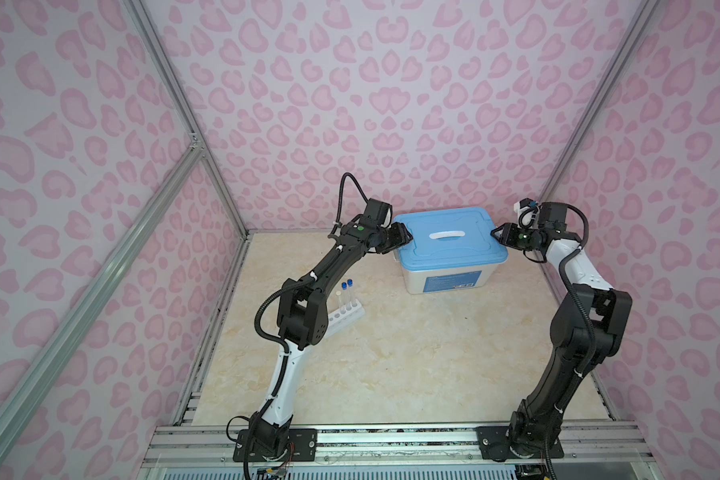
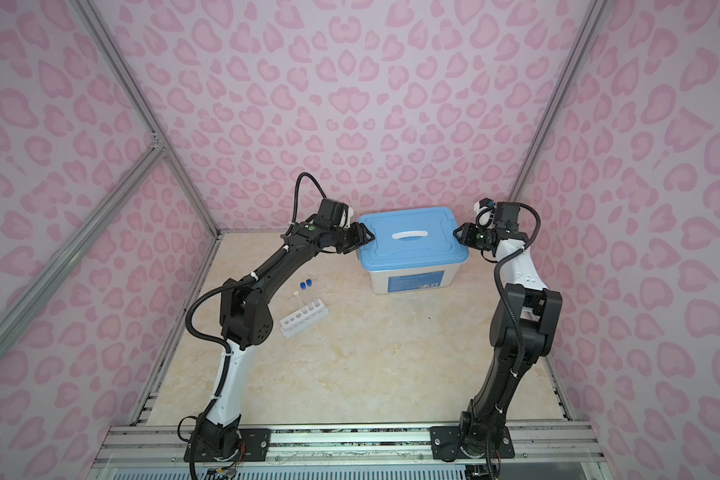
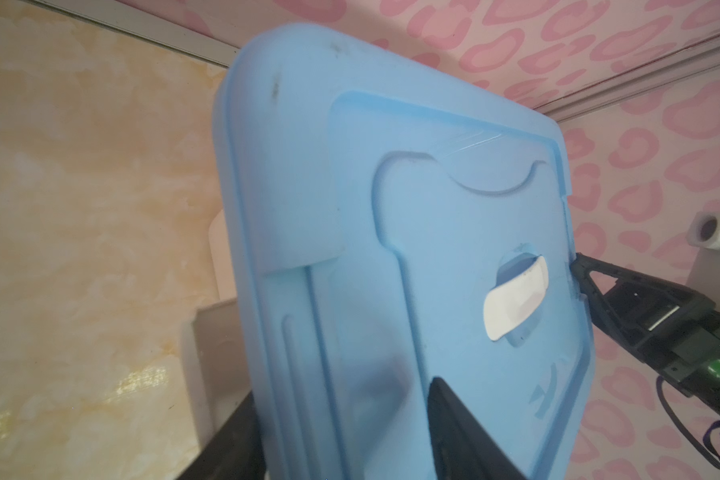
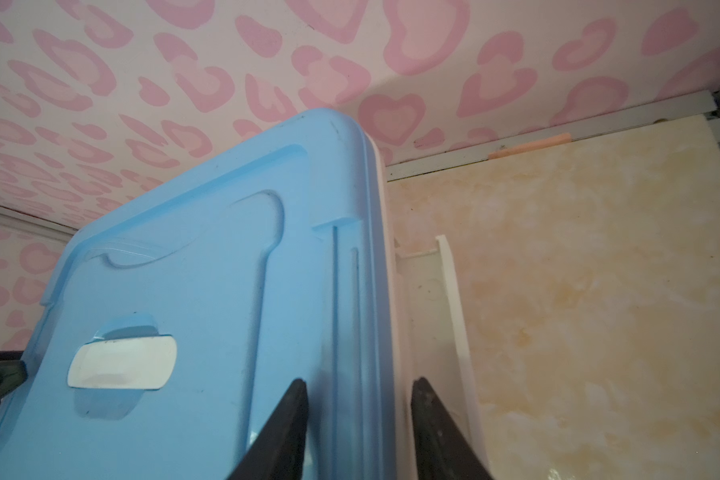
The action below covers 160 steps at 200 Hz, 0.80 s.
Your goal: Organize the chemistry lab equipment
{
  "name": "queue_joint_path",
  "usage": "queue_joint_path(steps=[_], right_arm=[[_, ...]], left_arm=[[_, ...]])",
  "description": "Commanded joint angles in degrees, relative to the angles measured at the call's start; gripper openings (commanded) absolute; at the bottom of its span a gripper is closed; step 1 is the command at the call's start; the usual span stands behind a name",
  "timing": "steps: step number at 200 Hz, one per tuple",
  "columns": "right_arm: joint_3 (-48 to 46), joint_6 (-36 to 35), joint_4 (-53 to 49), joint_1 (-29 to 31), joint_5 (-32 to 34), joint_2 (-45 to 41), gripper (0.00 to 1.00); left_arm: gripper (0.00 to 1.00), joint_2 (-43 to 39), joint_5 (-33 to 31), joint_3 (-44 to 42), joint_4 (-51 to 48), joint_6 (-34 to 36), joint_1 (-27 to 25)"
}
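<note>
White six-hole rack (image 2: 304, 320) stood on the table (image 2: 391, 357) beside the left arm (image 1: 304, 309), which partly hid it in a top view. Three test tubes (image 2: 304, 297) sat upright in it, two blue-capped and one white-capped; exact holes were hard to tell. Behind was the bin (image 1: 412, 282), its blue lid (image 1: 454, 249) on and its inside hidden. Left gripper (image 1: 408, 239) and right gripper (image 1: 495, 232) each straddled a lid edge, jaws parted around it; couldn't tell if either was pinching.

Pink heart-blotch walls (image 1: 391, 104) on three sides, with silver aluminium struts (image 1: 100, 270) running up the corners. Down below, a cream marbled table (image 1: 391, 365), evenly lit, with a metal rail (image 1: 391, 438) along its front edge.
</note>
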Motion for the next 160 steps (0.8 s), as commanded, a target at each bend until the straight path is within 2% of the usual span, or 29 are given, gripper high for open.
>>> queue_joint_path(steps=[1, 92, 160], right_arm=[[0.69, -1.64, -2.38, 0.09, 2.23, 0.94, 0.41], [3.09, -3.94, -5.21, 0.95, 6.02, 1.69, 0.39], [3.41, -4.29, -5.65, 0.95, 7.2, 1.77, 0.37]], left_arm=[[0.61, -0.07, 0.83, 0.83, 1.26, 0.3, -0.1], [0.66, -2.31, 0.48, -0.48, 0.8, 0.94, -0.28], [0.75, -4.33, -4.16, -0.67, -2.46, 3.69, -0.54]])
